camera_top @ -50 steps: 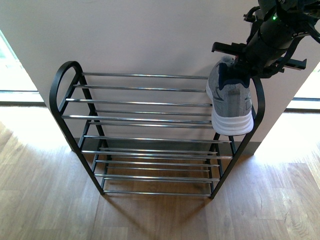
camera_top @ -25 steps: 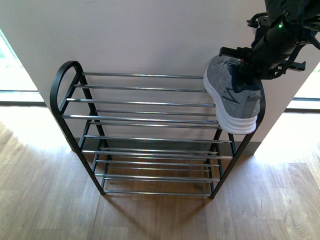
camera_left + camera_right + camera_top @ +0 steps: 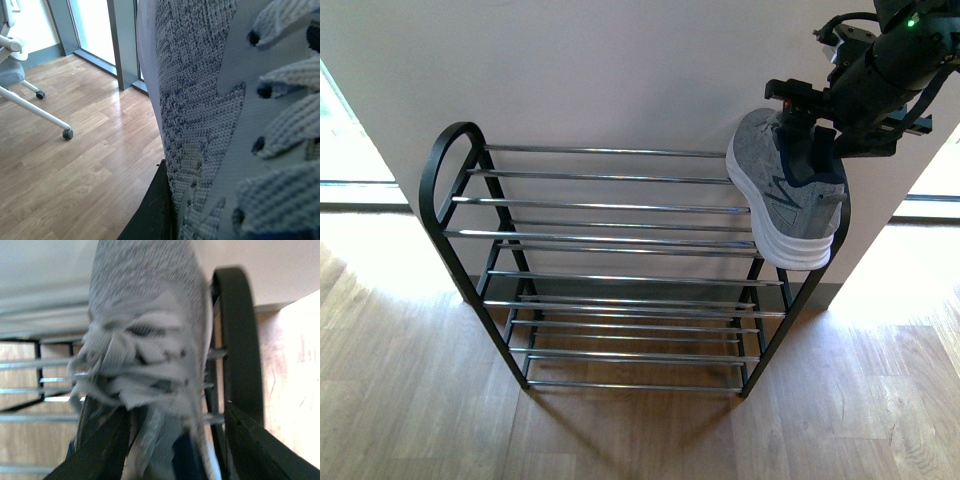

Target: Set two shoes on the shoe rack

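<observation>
Sneaker (image 3: 785,195): your right gripper (image 3: 817,125) is opening at collar, sole tilted above rack (image 3: 460,127) top tier, right end, probably to clear hoop; contact unclear. Second sneaker (image 3: 200,125) crowds left gripper (image 3: 159,215); its grip: cannot tell.

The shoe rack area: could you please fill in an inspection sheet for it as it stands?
Surface: wooden floor; shoe rack stands on it against the white wall.
Job's things: grey sneaker tilted at the rack's right end, top tier; second sneaker fills the left wrist view.
Clutter: nothing seen.
Grippers: right gripper opening at the grey sneaker; left gripper barely in view, closure unclear.
Cables: black cable looped on the right arm.
Surroundings: windows, office chair.
</observation>
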